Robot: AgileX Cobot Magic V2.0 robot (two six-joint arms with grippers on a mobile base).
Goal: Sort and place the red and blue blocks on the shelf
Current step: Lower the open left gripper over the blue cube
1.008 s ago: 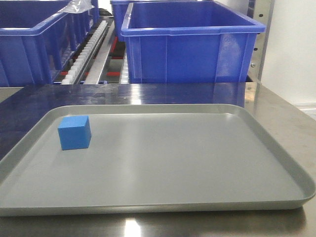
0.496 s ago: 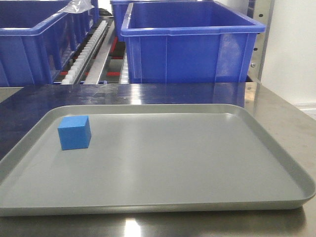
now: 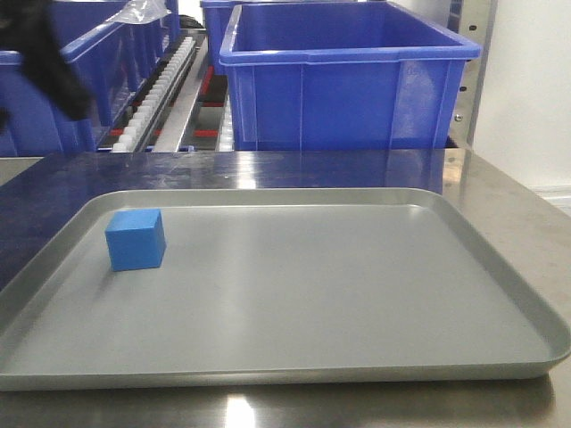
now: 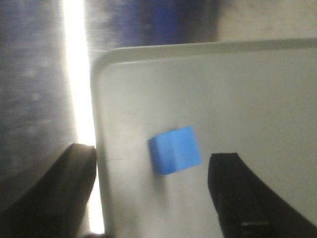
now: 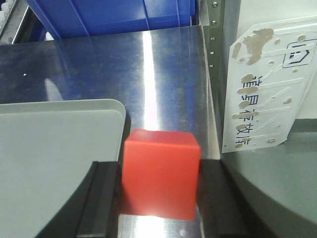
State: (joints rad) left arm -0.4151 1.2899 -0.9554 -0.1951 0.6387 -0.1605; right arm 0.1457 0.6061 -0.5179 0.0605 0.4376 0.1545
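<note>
Status, left claw: released and spread wide. Blue block sits below and away from its fingers, touching neither, on grey tray near a corner.

Right claw: grasping red block, pads look flat on both sides, above bare steel table just off the tray's rounded corner.

Risks:
- Left: block is off-centre and slightly skewed to the grip line. Unless the claw lines up first, one finger could shove or twist it on closing, so a corner pinch is possible.
- Left: the other finger hangs over the tray rim. Coming straight down, it could land on the lip and tip the tray.
- Right: shelf upright and a peeling label stand just beside the claw on its outer side. A sideways swing there could clip them.

Room: open table ahead of the right claw, then a blue bin walls off the shelf front. White roller track shows a narrow lane between bins. A dark blur in the front view's upper corner is the left claw, moving.
</note>
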